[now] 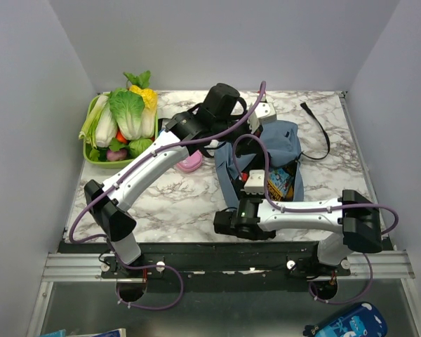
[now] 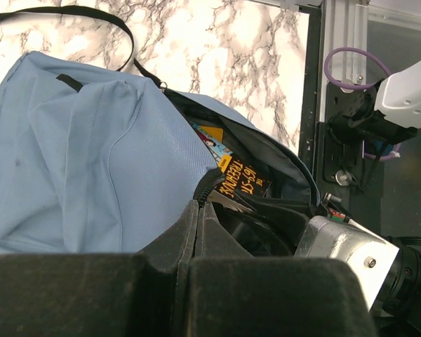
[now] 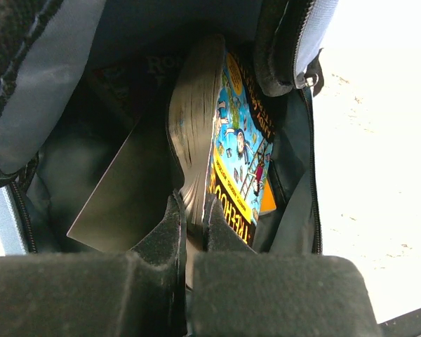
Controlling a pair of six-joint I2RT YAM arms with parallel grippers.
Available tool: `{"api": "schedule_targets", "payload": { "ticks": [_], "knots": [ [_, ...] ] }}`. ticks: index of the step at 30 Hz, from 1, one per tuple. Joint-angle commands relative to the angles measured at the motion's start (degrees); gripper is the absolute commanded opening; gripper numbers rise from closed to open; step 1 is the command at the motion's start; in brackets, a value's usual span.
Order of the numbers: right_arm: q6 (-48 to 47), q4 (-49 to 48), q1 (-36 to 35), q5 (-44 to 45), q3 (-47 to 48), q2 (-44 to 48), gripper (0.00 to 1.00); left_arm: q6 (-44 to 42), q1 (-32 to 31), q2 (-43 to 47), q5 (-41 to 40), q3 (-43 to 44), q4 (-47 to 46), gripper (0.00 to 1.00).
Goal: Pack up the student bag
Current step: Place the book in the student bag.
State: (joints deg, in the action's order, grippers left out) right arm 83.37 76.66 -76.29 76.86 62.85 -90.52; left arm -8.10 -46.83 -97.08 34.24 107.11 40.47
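**Both hands at the open bag**

The student bag [image 1: 284,137] lies right of centre on the marble counter [image 1: 168,203], its mouth toward the arms. The left hand [image 2: 198,223] is clenched on the fabric at the zip edge. The right hand [image 3: 191,225], inside the opening, grasps a colourful book [image 3: 238,147] by its page edge.

I see the student bag [image 1: 284,140], soft dusty-blue, slumped right of centre in the top view, unzipped mouth toward the bottom edge.
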Motion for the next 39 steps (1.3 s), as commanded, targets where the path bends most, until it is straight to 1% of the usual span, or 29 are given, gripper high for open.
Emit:
{"api": "schedule_targets", "payload": {
  "ticks": [1, 6, 9, 10, 12, 13, 14, 15, 16, 18, 21, 22, 24, 25, 26, 27, 28, 29, 30, 31, 32, 33, 34, 35, 36, 37, 39],
  "knots": [
    [7.59, 10.79, -2.62, 17.01, -1.41, -1.14, 0.01, 0.10, -0.11, 1.10, 2.76, 1.52, -0.74, 0.00],
    [10.75, 10.79, -4.92, 14.90, 1.65, -6.59, 0.01, 0.01, -0.11, 0.14, 3.29, 3.19, -0.04, 0.00],
    [12.69, 10.79, -4.66, 17.26, 2.72, -8.97, 0.01, -0.08, -0.02, -0.22, 3.73, 3.90, 0.40, 0.00],
    [12.52, 10.70, -3.44, 17.88, 2.98, -9.49, 0.07, -0.16, -0.02, -0.22, 3.82, 3.81, 0.40, 0.00],
    [14.96, 10.70, -1.24, 17.97, 1.85, -9.07, 0.26, 0.01, -0.02, -0.13, 4.08, 3.63, 0.05, 0.00],
    [16.19, 10.79, 0.69, 17.89, 1.05, -8.19, 0.44, 0.01, -0.02, -0.22, 4.08, 3.72, -0.04, 0.00],
    [18.47, 10.70, 1.31, 17.89, 0.18, -7.22, 0.51, 0.10, 0.07, -0.22, 3.99, 3.81, 0.05, 0.00],
    [18.93, 10.79, 1.58, 17.89, -1.14, -5.13, 0.55, 0.10, -0.02, -0.30, 3.82, 3.98, 0.05, 0.00],
    [18.84, 10.79, 1.58, 17.63, -1.15, -4.58, 0.63, -0.07, -0.02, -0.31, 3.82, 4.07, 0.05, 0.00],
    [16.74, 10.70, 1.15, 16.84, 0.33, -3.53, 0.67, 0.01, 0.07, -0.39, 3.29, 4.07, -0.39, 0.00],
    [14.98, 10.79, -0.70, 14.38, 1.40, -0.46, 0.78, 0.27, 0.07, -1.09, 3.12, 4.68, -0.39, 0.00],
    [15.24, 10.79, -1.74, 11.93, 1.49, 1.99, 0.84, 0.36, 0.07, -1.18, 2.85, 4.77, -0.48, 0.00],
    [17.42, 10.70, -3.24, 8.24, 1.49, 4.81, 0.85, 0.19, 0.07, -1.01, 2.59, 4.60, -0.74, 0.00],
    [19.35, 10.70, -4.82, 4.04, 0.88, 6.22, 0.79, 0.10, 0.07, -0.83, 2.15, 3.99, -1.00, 0.00],
    [24.33, 10.70, -5.88, 2.35, 0.18, 8.84, 0.76, 0.10, 0.07, -0.57, 1.97, 3.64, -1.70, 0.00],
    [25.95, 10.35, -7.02, 0.94, -0.53, 9.83, 0.75, 0.10, 0.07, -0.48, 1.80, 3.37, -2.14, 0.00],
    [25.44, 7.13, -9.46, -0.47, -1.14, 10.62, 0.74, 0.19, 0.07, -0.31, 1.71, 3.11, -2.50, 0.00],
    [23.00, 5.36, -10.53, -0.83, -1.50, 12.02, 0.75, 0.36, 0.07, -0.39, 1.71, 2.93, -3.11, 0.00],
    [16.71, 1.51, -11.50, -1.01, -1.24, 12.73, 0.77, 0.45, 0.07, -0.39, 1.88, 3.02, -3.29, 0.00],
    [9.42, -8.88, -12.99, -1.45, -1.15, 14.04, 0.80, 0.45, 0.07, -0.57, 2.15, 3.37, -3.38, 0.00],
    [-7.01, -15.69, -13.27, -2.58, -2.19, 15.45, 0.81, 0.36, 0.16, -0.92, 2.50, 3.54, -3.29, 0.00],
    [-16.22, -23.32, -13.27, -3.98, -4.29, 20.77, 0.81, -0.07, 0.16, -0.92, 2.76, 3.89, -3.20, 0.00],
    [-27.97, -45.68, -13.27, -9.13, -7.53, 24.39, 0.82, -0.51, 0.16, -1.09, 3.11, 4.50, -2.94, 0.00],
    [-51.50, -58.95, -13.27, -13.62, -11.83, 28.52, 0.90, -1.12, 0.33, -1.53, 4.16, 4.86, -1.98, 0.00],
    [-59.39, -69.87, -12.83, -18.45, -21.10, 36.82, 0.94, -1.83, 0.33, -1.62, 4.34, 5.04, -1.71, 0.00],
    [-62.34, -77.38, -12.39, -19.98, -22.84, 39.34, 1.00, -2.70, 0.33, -1.62, 4.43, 5.13, -1.62, 0.00],
    [-61.83, -73.86, -12.39, -18.59, -23.21, 42.26, 1.00, -2.63, 0.60, -1.54, 4.17, 4.95, -2.23, 0.00]
  ]
}}
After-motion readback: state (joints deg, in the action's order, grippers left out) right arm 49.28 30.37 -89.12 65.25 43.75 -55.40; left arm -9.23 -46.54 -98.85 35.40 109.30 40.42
